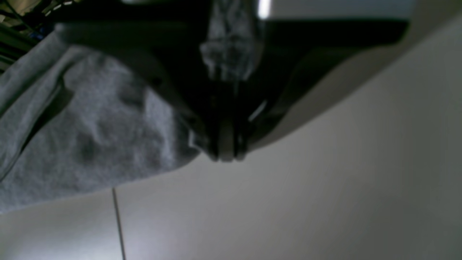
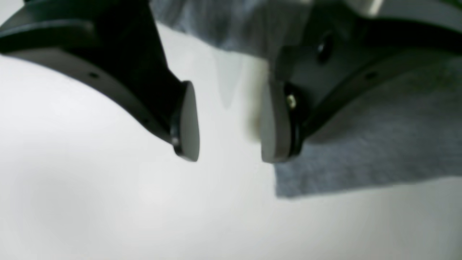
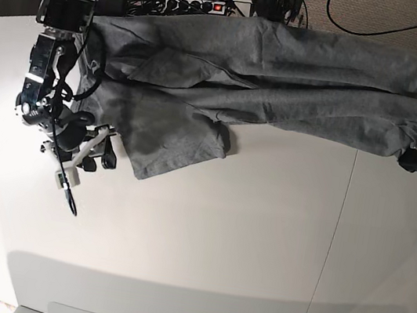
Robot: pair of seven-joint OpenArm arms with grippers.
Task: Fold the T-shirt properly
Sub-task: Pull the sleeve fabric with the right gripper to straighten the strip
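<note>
The T-shirt (image 3: 284, 81) lies across the table's (image 3: 219, 238) far half, between both claws; a power strip (image 3: 177, 2) sits behind it.

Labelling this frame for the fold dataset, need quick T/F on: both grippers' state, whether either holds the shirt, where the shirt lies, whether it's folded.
1. The right gripper is open with nothing between its pads. True.
2. The left gripper is open and clear of the cloth. False: it is shut on the T-shirt, with grey fabric pinched between its jaws.
3. The T-shirt lies on the table, spread along its far side. True.
4. The T-shirt is folded into a neat rectangle. False: it is crumpled and uneven, one flap hanging toward the right gripper.
5. The right gripper holds a corner of cloth. False: the cloth lies beside it.
</note>
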